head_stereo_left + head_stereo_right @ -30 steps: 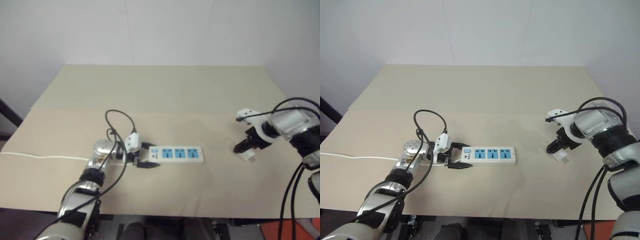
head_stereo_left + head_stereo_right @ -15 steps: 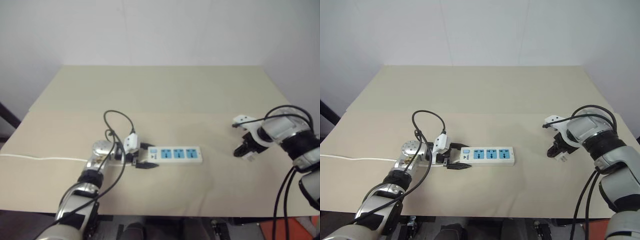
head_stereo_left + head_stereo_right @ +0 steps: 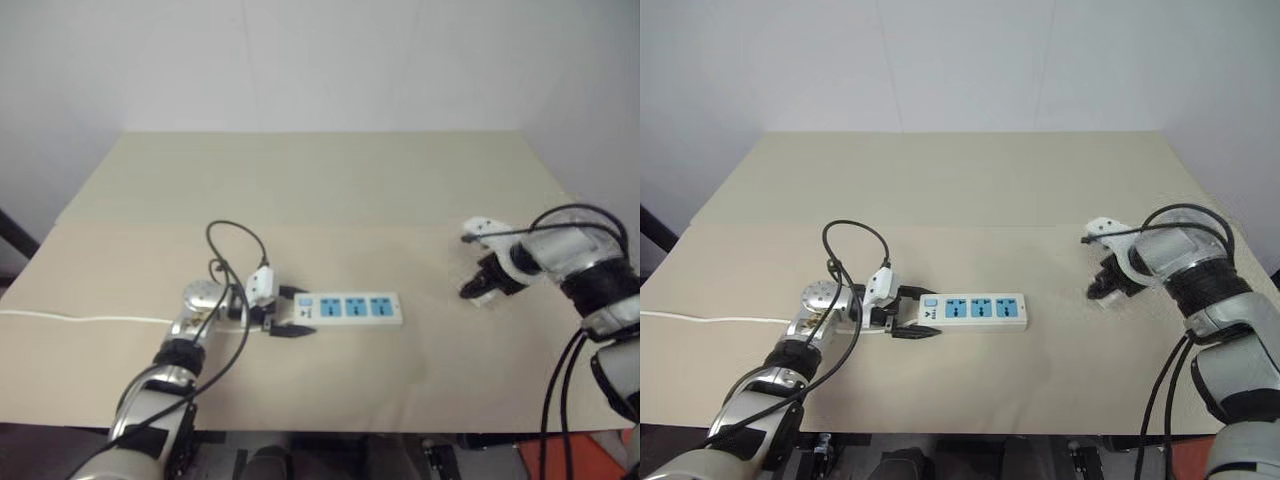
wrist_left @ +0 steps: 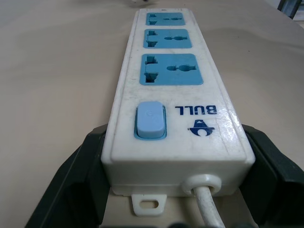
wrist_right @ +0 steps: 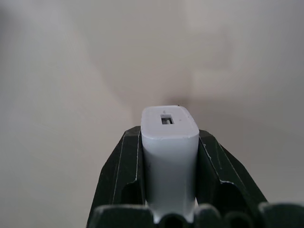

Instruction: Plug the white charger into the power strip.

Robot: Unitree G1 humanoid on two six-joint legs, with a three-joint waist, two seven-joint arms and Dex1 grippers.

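White-charger work stands thus: nearest the front edge of the beige bench [image 3: 330,180], toward its left side, the left gripper [image 3: 912,314] has its two black fingers [image 4: 78,173] clamped on either flank of the switch end of the long white plastic power strip [image 3: 975,311], which lies flat along the bench with three blue sockets facing up. A thin white cord [image 3: 700,319] leaves that same end and runs off over the left edge. Well apart from the strip, toward the right edge and a little farther back, the right gripper [image 3: 1106,287] points down at the bench and is closed on the small white rounded-cube charger [image 5: 169,152], one black finger [image 5: 121,175] pressed against each side, its port end facing the right wrist camera.
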